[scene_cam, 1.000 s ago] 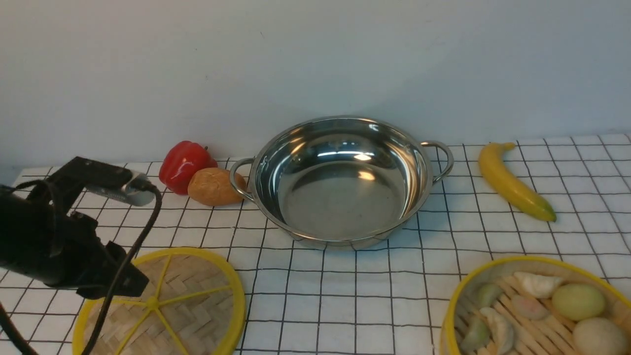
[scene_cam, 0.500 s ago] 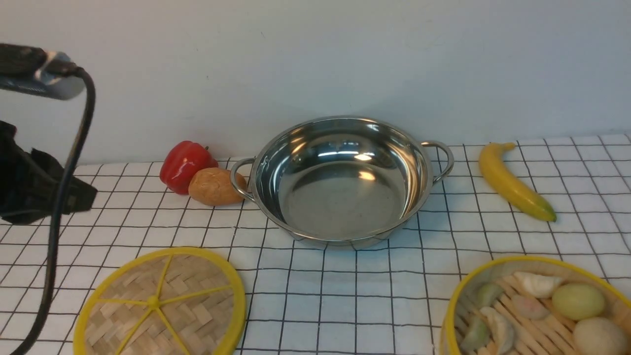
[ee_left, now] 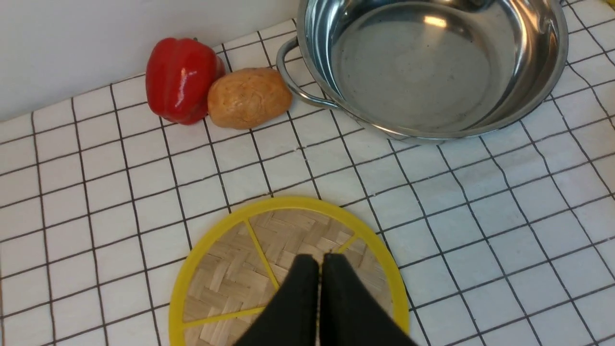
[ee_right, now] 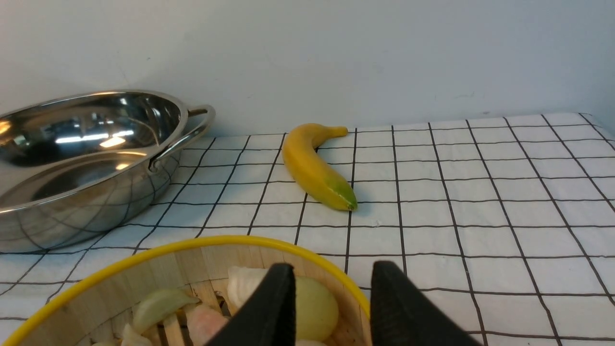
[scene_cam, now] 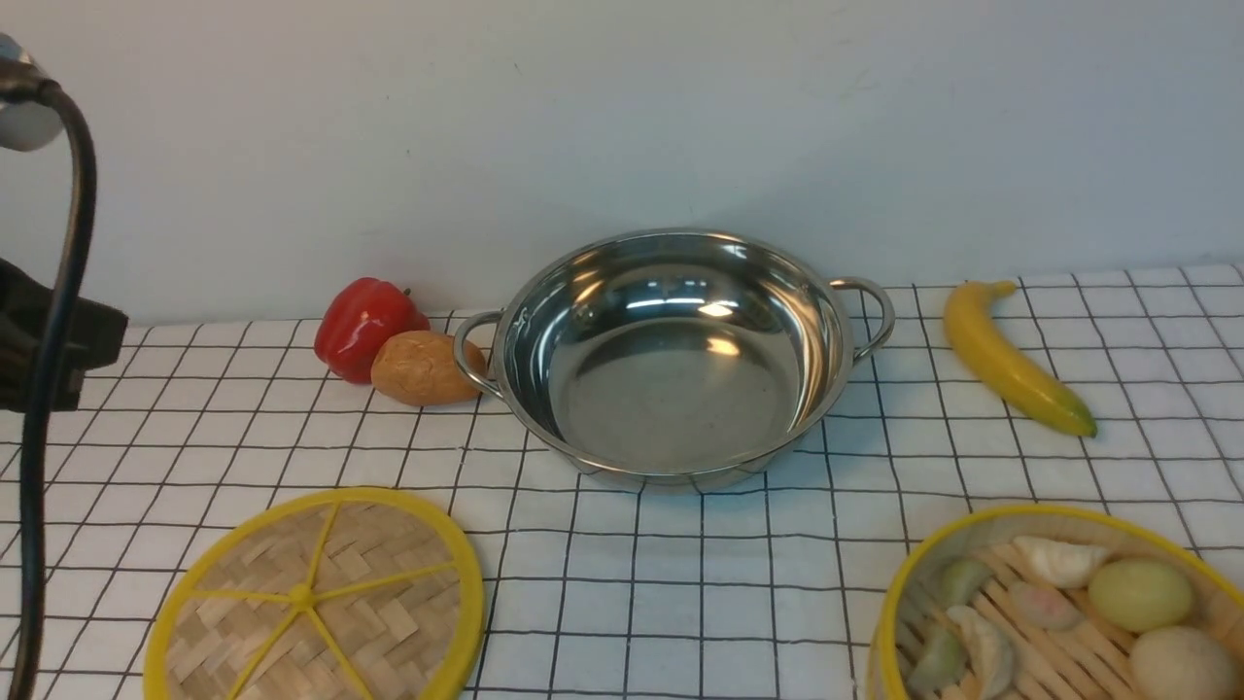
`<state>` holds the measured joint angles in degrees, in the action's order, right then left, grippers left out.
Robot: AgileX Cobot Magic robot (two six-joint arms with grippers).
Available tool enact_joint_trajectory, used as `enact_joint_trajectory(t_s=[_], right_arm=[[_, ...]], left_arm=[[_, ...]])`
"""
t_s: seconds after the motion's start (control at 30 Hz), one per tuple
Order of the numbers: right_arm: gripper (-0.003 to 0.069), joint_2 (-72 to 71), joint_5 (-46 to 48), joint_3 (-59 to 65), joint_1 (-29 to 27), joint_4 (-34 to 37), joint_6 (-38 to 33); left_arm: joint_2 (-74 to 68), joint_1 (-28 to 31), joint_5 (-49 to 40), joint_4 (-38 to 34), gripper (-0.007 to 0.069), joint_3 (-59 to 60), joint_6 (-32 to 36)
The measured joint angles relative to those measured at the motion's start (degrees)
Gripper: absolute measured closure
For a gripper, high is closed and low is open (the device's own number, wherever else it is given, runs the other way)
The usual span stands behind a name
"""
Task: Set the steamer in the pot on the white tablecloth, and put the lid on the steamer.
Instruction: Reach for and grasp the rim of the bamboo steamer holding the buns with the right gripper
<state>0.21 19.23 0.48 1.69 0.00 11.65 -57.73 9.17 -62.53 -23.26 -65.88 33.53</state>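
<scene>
Stainless-steel, wide and shiny, the two-handled pot [scene_cam: 671, 360] sits far-centre on the white grid-lined tablecloth [scene_cam: 680, 583]. The round yellow-rimmed bamboo steamer [scene_cam: 1045, 509] is near right and the flat woven bamboo lid [scene_cam: 311, 603] near left. The wrist views show the grippers: the left gripper [ee_left: 319, 259] has its jaws pressed together above the lid, holding nothing, and the right gripper [ee_right: 332, 265] has its jaws apart, straddling the steamer's rim. A second ago the left arm covered the lid; now it shows only at the far left edge.

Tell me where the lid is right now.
In the front view, the lid lies flat on the white tablecloth at the near left, nearer the camera than the red pepper and the pot.
</scene>
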Motion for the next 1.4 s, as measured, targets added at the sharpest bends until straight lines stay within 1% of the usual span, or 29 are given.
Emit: enact_joint_trajectory(t_s=[0.13, 0.27, 0.3, 0.33, 0.5, 0.57, 0.67, 0.73, 0.8, 0.87, 0.93, 1.0, 1.07, 1.1, 1.2, 1.27, 1.33, 1.37, 1.4], right_arm=[[0.0417, 0.00, 0.00, 0.00, 0.00, 0.00, 0.00], [0.0417, 0.00, 0.00, 0.00, 0.00, 0.00, 0.00], [0.0417, 0.00, 0.00, 0.00, 0.00, 0.00, 0.00], [0.0417, 0.00, 0.00, 0.00, 0.00, 0.00, 0.00], [0.0417, 0.00, 0.00, 0.00, 0.00, 0.00, -0.05], [0.0417, 0.00, -1.21, 0.00, 0.00, 0.62, 1.22], [0.0417, 0.00, -6.44, 0.00, 0.00, 6.64, 5.99], [0.0417, 0.00, -15.76, 0.02, 0.00, 14.34, 12.51], [0.0417, 0.00, -20.08, 0.02, 0.00, 17.93, 14.77], [0.0417, 0.00, -22.68, 0.02, 0.00, 19.29, 16.07], [0.0417, 0.00, -19.23, -1.32, 0.33, 18.00, 16.20], [0.0417, -0.04, -13.94, -4.65, 1.42, 14.74, 15.87], [0.0417, -0.04, -11.12, -6.37, 2.04, 13.64, 15.59], [0.0417, 0.11, -7.03, -9.15, 3.14, 12.76, 14.99], [0.0417, 1.57, -1.91, -13.96, 5.25, 12.20, 12.76], [0.0417, 2.44, -0.25, -15.64, 5.99, 12.06, 11.45], [0.0417, 6.09, 7.55, -21.02, 8.32, 12.06, 5.33], [0.0417, 6.41, 7.55, -21.43, 8.52, 12.06, 5.33], [0.0417, 8.33, 11.08, -23.60, 9.43, 12.10, 2.61]], left_arm=[[-0.26, 0.00, 2.22, -0.97, 0.0591, 0.00, 0.00], [-0.30, 0.00, 4.86, -1.93, 0.0536, 0.00, 0.00], [-0.30, 0.00, 5.15, -1.99, 0.0536, 0.00, 0.00], [-0.30, 0.00, 5.89, -2.48, 0.0515, 0.00, 0.00], [-0.32, 0.00, 6.97, -2.85, 0.0452, 0.00, -0.22], [-0.32, 0.00, 6.97, -2.86, 0.0433, 0.00, -0.37], [-0.32, 0.00, 6.98, -2.86, 0.0412, 0.00, -0.49], [-0.39, 0.00, 7.10, -2.86, 0.0403, 0.00, -0.54], [-0.44, 0.00, 7.15, -2.86, 0.0402, 0.00, -0.54], [-0.44, 0.00, 7.15, -2.86, 0.0402, 0.00, -0.54], [-0.44, 0.00, 7.15, -2.86, 0.0402, 0.00, -0.54], [-0.44, 0.00, 7.15, -2.86, 0.0402, 0.00, -0.60], [-0.44, 0.00, 7.15, -2.86, 0.0402, 0.00, -0.58], [-0.44, 0.00, 7.15, -2.86, 0.0396, 0.00, -0.58], [-0.44, 0.00, 7.15, -2.86, 0.0392, 0.00, -0.58], [-0.44, 0.00, 7.15, -2.86, 0.0392, 0.00, -0.58], [-0.44, 0.00, 7.15, -2.86, 0.0392, 0.00, -0.58], [-0.44, 0.00, 7.15, -2.86, 0.0392, 0.00, -0.58], [-0.44, 0.00, 7.15, -2.86, 0.0392, 0.00, -0.58]])
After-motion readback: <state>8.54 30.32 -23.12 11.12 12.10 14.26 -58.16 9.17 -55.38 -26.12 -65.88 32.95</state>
